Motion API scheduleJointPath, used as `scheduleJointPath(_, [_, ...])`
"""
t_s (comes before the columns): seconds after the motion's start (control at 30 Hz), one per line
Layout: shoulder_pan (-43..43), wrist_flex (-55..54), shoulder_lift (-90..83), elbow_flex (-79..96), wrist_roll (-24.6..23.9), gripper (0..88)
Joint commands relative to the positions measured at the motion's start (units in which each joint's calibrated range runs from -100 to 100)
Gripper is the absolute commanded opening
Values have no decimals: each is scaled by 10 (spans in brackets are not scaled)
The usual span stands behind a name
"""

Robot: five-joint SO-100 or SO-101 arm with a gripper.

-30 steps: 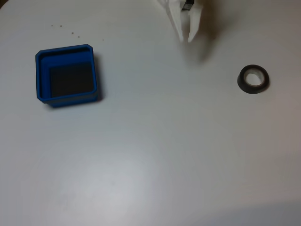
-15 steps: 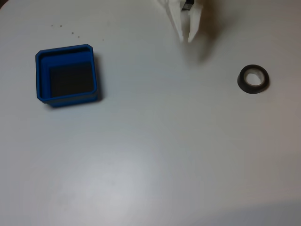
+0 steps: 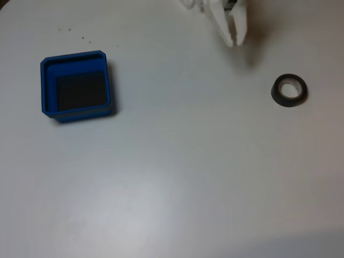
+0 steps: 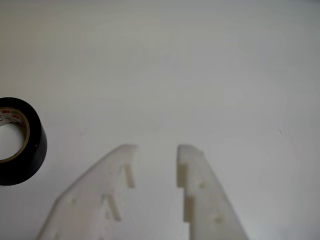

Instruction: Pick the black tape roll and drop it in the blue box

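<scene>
hand (image 4: 157, 147): white matte plastic | two flat fingers (image 4: 205, 195) tapering to blunt squared tips | stepped rectangular notches along inner faces | small round dimples on top faces | fixed view: white hand (image 3: 235, 38), dark part at its base

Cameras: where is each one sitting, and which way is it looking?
Fixed view: sits above the white table, looking down at the blue box on the left and the black tape roll on the right; the white gripper pokes in at the top edge.
Wrist view: rides on the arm, looking past the gripper, with a gap between its fingers, at the table; the tape roll sits at the left edge.
Both views share the gripper, the tape roll and the table.
</scene>
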Motion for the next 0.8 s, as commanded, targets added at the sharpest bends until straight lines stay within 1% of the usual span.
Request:
scheduleJointPath(0.0, [-45, -12, -8, 4, 4, 13])
scheduleJointPath(0.3, [-125, -12, 107, -11, 5, 13])
scheduleJointPath(0.5, [-130, -12, 181, -75, 6, 13])
scheduleJointPath(0.77, [-130, -12, 417, -239, 6, 13])
